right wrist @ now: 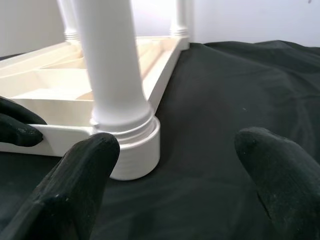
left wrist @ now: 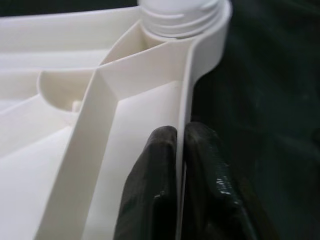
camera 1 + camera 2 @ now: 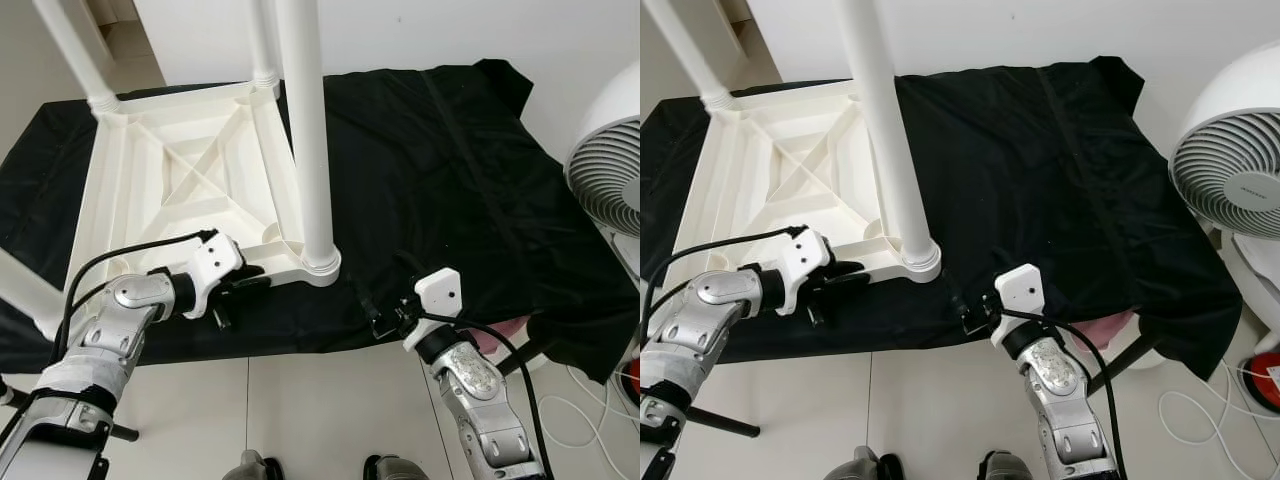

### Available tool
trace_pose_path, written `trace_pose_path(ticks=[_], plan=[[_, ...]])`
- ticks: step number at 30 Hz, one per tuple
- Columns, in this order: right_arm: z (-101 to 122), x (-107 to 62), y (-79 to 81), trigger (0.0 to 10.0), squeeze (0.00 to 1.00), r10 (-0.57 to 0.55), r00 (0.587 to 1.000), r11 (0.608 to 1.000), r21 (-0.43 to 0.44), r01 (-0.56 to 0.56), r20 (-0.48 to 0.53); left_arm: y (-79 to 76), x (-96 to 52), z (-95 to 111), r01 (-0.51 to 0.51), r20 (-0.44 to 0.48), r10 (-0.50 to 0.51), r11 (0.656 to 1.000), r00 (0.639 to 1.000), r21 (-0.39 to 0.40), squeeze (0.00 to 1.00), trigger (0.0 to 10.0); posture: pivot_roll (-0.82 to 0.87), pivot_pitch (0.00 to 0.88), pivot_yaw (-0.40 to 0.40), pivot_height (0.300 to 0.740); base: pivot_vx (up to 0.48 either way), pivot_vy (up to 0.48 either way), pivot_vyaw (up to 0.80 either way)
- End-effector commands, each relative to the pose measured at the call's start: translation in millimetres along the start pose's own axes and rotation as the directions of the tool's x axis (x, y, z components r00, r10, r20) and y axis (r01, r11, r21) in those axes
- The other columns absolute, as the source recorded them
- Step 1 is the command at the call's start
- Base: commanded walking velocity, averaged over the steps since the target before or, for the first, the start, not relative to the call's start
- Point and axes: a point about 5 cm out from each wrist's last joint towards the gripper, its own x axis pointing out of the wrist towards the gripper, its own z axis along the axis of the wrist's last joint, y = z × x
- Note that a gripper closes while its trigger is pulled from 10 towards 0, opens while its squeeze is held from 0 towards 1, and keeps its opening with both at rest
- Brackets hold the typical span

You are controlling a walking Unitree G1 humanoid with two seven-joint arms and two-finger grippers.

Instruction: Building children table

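A white children's table lies upside down on a black cloth, its legs pointing up. The near right leg stands screwed into its corner socket. My left gripper is shut on the table's front rim just left of that corner, one finger inside the rim and one outside. My right gripper hovers open over the cloth's front edge, right of the corner; in the right wrist view its fingers point towards the leg.
A white fan stands close on the right. Below the cloth's front right edge, something pink and a black strut show, with white cables on the tiled floor. The far right half of the cloth is bare.
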Motion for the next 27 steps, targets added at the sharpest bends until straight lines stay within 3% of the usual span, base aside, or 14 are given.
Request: trace_pose_path(ticks=[1,4,7,15,17,18,23,27], plan=[[0.0,-2.4,3.9,10.0,0.0,0.003,1.0,1.0,0.004,-0.003,0.002,-5.9,-3.8,-14.5,0.013,-0.06,-0.013,1.0,0.998,-0.015,0.0,0.0,-0.15,0.136,0.13,0.74,0.0,0.0,0.0],[-0.2,-2.7,4.0,10.0,0.0,0.003,1.0,1.0,0.004,-0.003,0.001,-6.7,-3.7,-14.6,0.024,-0.061,-0.024,1.0,0.998,-0.003,0.0,0.0,-0.15,0.136,0.13,0.74,0.0,0.0,0.0],[-0.2,-2.4,4.6,10.0,0.0,0.002,1.0,1.0,0.004,-0.002,0.0,-11.1,-4.3,-16.5,0.075,-0.099,-0.064,0.99,0.993,0.118,0.0,0.0,-0.15,0.145,0.134,0.74,0.0,0.0,0.0],[-0.2,-1.6,5.9,10.0,0.0,0.005,1.0,1.0,0.005,-0.005,0.0,-17.9,-4.0,-18.1,0.152,-0.136,-0.118,0.951,0.984,0.268,0.0,0.0,-0.13,0.153,0.135,0.74,0.0,0.0,0.0],[-0.1,-1.0,6.1,10.0,0.0,0.007,1.0,1.0,0.004,-0.007,0.0,-21.1,-2.8,-16.4,0.191,-0.152,-0.143,0.906,0.978,0.377,0.0,0.0,-0.13,0.153,0.135,0.74,0.0,0.0,0.0],[-0.1,-1.0,6.1,10.0,0.0,0.007,1.0,1.0,0.004,-0.007,0.0,-21.1,-2.8,-16.4,0.191,-0.152,-0.143,0.906,0.978,0.377,0.0,0.0,-0.13,0.153,0.135,0.74,0.0,0.0,0.0],[-0.1,-0.5,6.4,10.0,0.0,0.008,1.0,1.0,0.004,-0.008,0.0,-25.6,-0.9,-14.0,0.255,-0.178,-0.188,0.808,0.966,0.53,0.0,0.0,-0.13,0.157,0.136,0.74,0.0,0.0,0.0],[-0.4,-0.7,6.6,10.0,0.0,0.008,1.0,1.0,0.004,-0.008,-0.001,-26.0,-1.2,-15.3,0.274,-0.194,-0.199,0.787,0.961,0.552,0.0,0.0,-0.13,0.158,0.138,0.74,0.0,0.0,0.0]])
